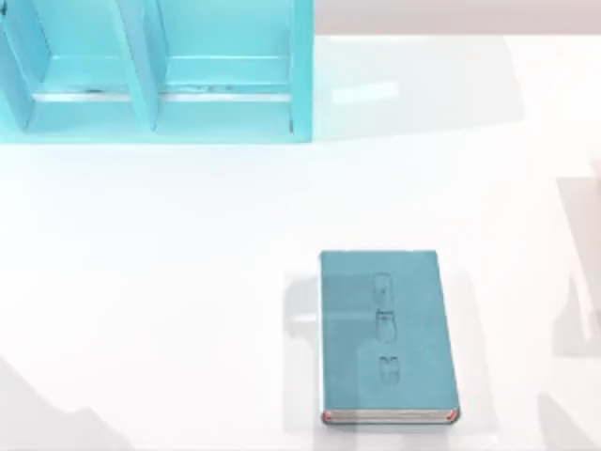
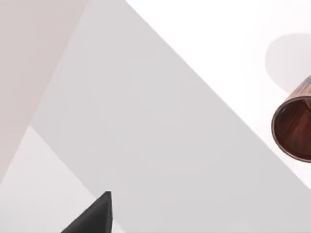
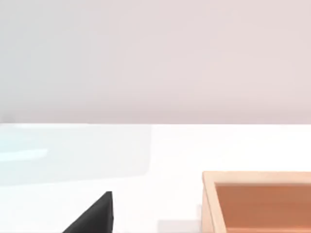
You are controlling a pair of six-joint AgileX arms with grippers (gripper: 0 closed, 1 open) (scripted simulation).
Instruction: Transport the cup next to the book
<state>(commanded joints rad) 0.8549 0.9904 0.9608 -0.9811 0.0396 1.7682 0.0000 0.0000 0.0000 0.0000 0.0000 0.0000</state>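
The cup (image 2: 294, 127) sits at the left wrist view's edge, apart from the left claw (image 2: 92, 218) — whose state cannot be told — and a reach could tip it, far from the book (image 1: 387, 334) on the counter (image 1: 169, 282) — missing.

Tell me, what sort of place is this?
Probably a plain white tabletop in a rendered scene, set like a study or office desk: a teal book lies flat, a light-blue shelf unit stands at the back, and a reddish-brown cup sits nearby.
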